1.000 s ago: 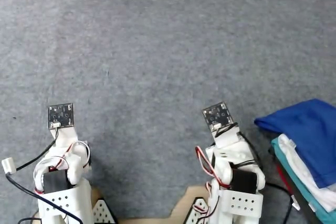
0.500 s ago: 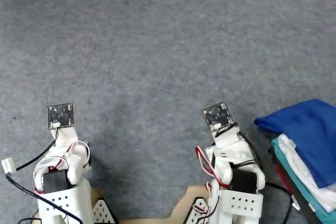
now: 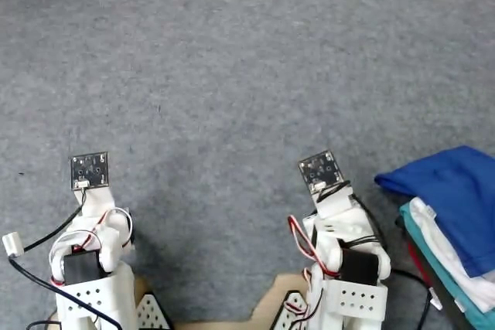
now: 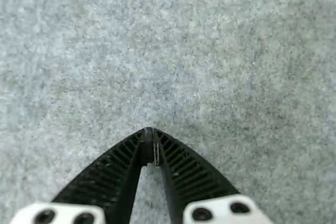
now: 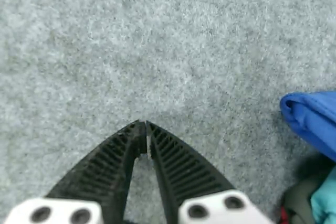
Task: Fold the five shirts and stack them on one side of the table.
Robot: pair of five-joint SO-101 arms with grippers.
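Showing 1 shirt pile + 2 arms

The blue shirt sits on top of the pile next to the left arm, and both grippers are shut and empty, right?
No. The blue cloth shirt tops the pile of folded shirts beside the right arm, not the left; the right wrist view shows it. The left gripper and right gripper are shut and empty.

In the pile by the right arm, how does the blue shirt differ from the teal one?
The blue shirt lies on top; the teal shirt sits lower, under a white shirt. The blue shirt shows a broad face, the teal shirt a narrow edge strip. Both are folded in one stack at the right edge of the table.
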